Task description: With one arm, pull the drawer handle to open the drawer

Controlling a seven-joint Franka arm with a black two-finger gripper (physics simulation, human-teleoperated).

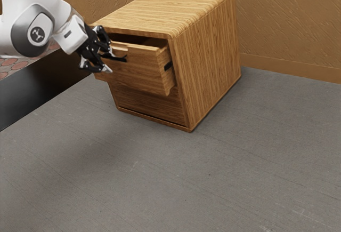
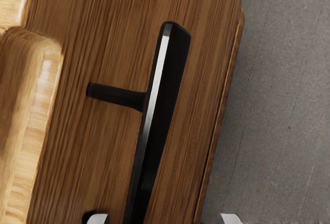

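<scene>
Grey floor [image 1: 213, 178] around half-out drawer [image 1: 141, 68], gripper [image 1: 108, 57] astride handle [image 2: 157, 121].

No words, numbers or brand names could be read anywhere; the arm [image 1: 24, 8] bore a small emblem [image 1: 36, 33], too small to make out.

sim rm: tan walls [image 1: 287, 18], grey floor [image 1: 213, 178]

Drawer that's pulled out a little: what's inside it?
The drawer is only partly out of the cabinet. Through the gap on top, just a dark shadowed strip shows. Any contents are hidden by the drawer's front and the cabinet top.
</scene>
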